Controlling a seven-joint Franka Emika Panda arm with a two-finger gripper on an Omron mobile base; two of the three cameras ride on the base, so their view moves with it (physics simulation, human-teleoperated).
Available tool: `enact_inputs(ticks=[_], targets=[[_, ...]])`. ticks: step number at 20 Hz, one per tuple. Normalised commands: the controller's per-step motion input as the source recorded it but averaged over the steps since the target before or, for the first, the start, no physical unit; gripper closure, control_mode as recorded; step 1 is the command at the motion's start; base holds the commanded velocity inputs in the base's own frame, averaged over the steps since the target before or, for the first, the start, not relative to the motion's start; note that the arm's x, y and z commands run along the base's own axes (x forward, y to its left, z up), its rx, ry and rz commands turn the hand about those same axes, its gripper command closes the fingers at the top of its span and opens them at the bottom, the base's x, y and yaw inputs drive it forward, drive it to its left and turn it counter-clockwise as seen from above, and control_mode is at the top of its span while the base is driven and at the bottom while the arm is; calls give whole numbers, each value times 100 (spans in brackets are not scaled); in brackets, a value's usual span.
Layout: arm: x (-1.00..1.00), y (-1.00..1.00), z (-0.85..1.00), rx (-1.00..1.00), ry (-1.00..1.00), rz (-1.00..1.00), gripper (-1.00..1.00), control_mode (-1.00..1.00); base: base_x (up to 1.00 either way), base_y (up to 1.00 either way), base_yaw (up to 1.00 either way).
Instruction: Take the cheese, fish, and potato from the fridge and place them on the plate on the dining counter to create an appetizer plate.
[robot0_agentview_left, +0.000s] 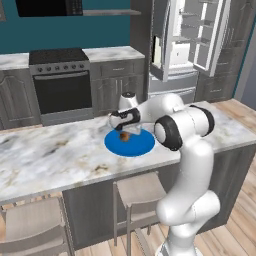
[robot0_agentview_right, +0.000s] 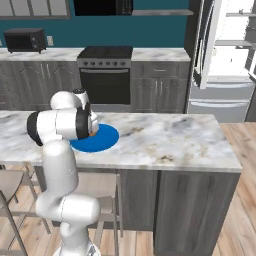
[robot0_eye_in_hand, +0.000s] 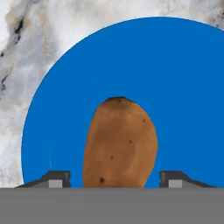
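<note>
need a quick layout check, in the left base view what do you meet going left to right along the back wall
black stove with oven door -> grey marble-topped cabinet -> white french-door fridge standing open

Even, shadowless rendered light, soft low-resolution frames

Both base views are bright and flat, with the fridge (robot0_agentview_left: 186, 40) interior the brightest patch at far right. The marble worktop (robot0_agentview_left: 60, 155) carries no glare. In the hand view the blue plate (robot0_eye_in_hand: 183, 87) looks sharp-edged and evenly lit, and the potato (robot0_eye_in_hand: 120, 144) is slightly blurred.
</note>
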Motion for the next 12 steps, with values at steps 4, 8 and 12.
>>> enact_inputs(ticks=[4, 8, 12], targets=[[-72, -31, 52, 0, -1, -10, -100, -100, 0, 0, 0], [-36, -37, 76, 0, -5, -6, -100, -100, 0, 0, 0], [-72, -48, 94, 0, -13, -3, -100, -100, 0, 0, 0]])
